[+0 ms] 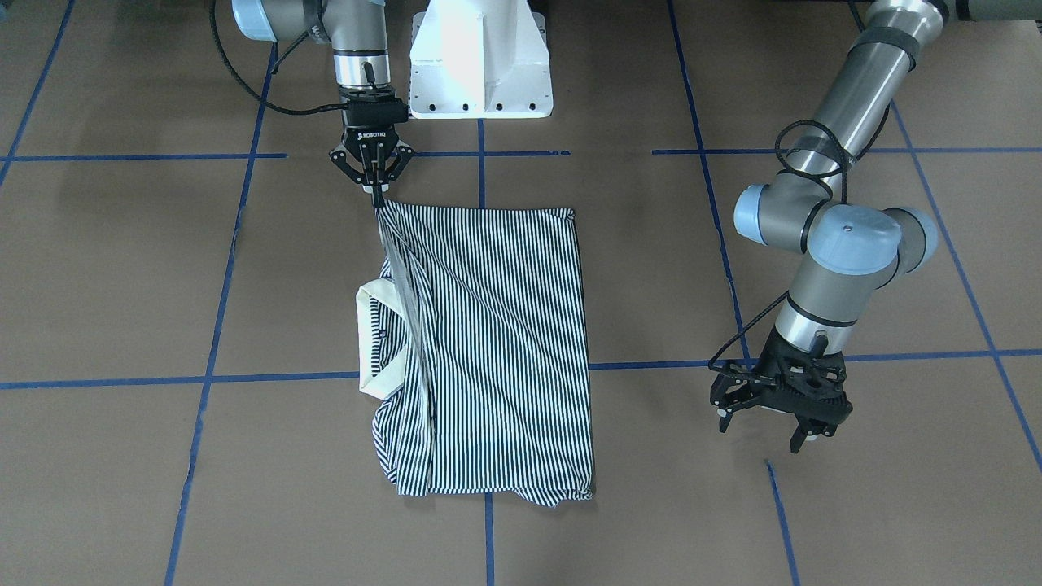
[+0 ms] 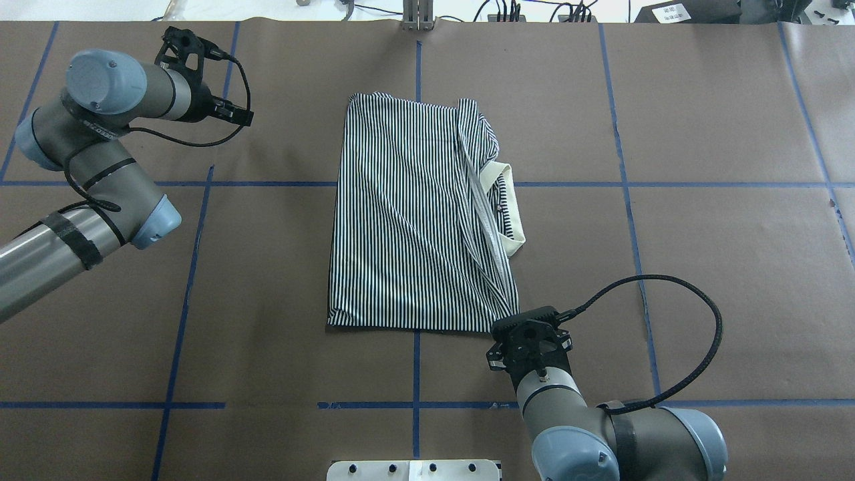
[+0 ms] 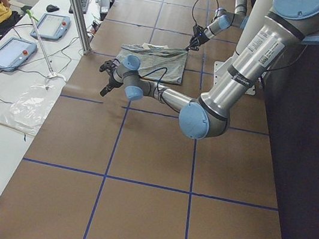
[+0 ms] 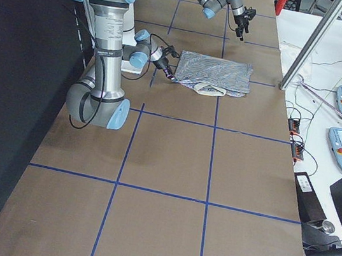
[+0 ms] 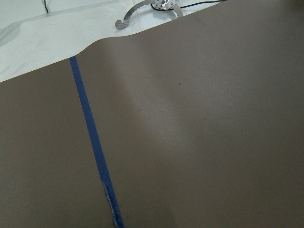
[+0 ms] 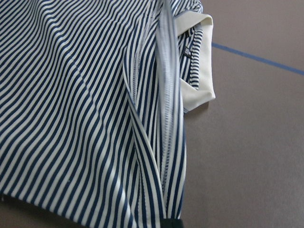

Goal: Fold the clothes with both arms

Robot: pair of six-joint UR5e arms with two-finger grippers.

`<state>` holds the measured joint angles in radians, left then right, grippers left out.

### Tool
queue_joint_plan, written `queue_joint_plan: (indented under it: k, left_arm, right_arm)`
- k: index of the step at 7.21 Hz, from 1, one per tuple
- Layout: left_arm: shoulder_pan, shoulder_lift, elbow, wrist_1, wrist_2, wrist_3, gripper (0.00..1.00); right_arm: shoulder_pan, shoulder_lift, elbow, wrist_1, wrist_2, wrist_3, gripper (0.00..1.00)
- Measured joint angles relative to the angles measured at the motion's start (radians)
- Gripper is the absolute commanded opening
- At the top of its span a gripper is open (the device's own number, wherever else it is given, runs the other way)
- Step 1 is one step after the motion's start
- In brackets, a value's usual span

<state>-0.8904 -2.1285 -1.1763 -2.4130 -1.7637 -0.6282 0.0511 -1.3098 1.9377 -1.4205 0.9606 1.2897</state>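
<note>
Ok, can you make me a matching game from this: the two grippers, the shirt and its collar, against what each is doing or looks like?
Things:
1. left gripper
2. right gripper
3. shirt
4. collar

States:
A. cream, poking out at one side edge
B. shut on a corner of the shirt
C. open over the bare table, apart from the shirt
D. navy-and-white striped, lying on the table

Pairs: 1-C, 2-B, 3-D, 4-A

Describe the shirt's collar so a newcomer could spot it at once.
On the brown table lies one striped shirt, folded into a rectangle. The collar pokes out of its long edge on the side where the right gripper pinches a corner. It is the only plain cream piece.
</note>
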Motion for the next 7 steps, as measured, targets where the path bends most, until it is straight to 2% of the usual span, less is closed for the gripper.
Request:
queue_joint_plan:
  k: [1, 4, 5, 6, 7]
  left_arm:
    - [0.0, 0.0, 0.0, 0.0, 0.001, 0.0, 1.0]
    - [0.005, 0.0, 0.0, -0.001, 0.0, -0.002, 1.0]
    - [0.005, 0.001, 0.0, -0.001, 0.0, -0.002, 1.0]
    - [0.005, 0.001, 0.0, -0.001, 0.0, -0.002, 1.0]
    - [0.006, 0.001, -0.002, -0.002, 0.0, -0.005, 1.0]
  right_arm:
    - [-0.018, -0.005, 0.002, 0.0, 0.001, 0.086, 0.99]
    - [-0.026, -0.008, 0.04, -0.001, 0.029, 0.138, 1.0]
    - [-0.006, -0.003, 0.068, -0.001, 0.074, 0.117, 0.92]
    - [0.04, 0.017, 0.076, -0.001, 0.126, 0.084, 0.67]
    - [0.101, 0.058, 0.059, -0.001, 0.183, 0.045, 0.55]
